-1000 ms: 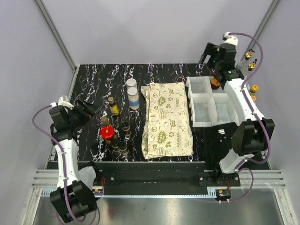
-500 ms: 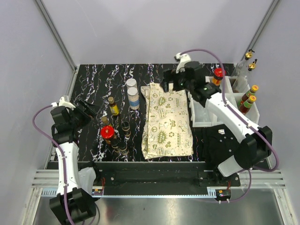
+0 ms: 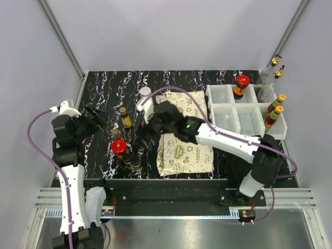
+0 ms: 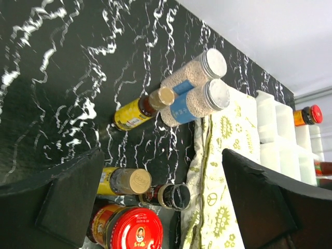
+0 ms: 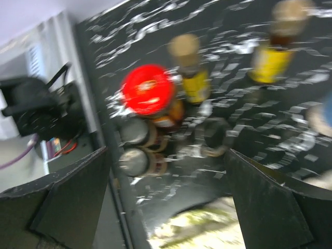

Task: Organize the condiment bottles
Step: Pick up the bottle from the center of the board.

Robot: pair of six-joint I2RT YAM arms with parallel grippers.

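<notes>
The right pincer (image 3: 141, 133) hangs over the bunch of little bottles (image 3: 136, 163) on the left side of the black table (image 3: 98, 88). Its two fingers are wide apart and hold nothing. The left pincer (image 3: 96, 116) is wide apart and empty too, near the bunch. I think the job now is to pick one bottle. The red-capped jar (image 5: 148, 89) stands tight against others, so the pincer should go straight down, one finger each side, and not bump its neighbours. One red-capped bottle (image 3: 241, 85) is already in the white bins (image 3: 228, 132).
</notes>
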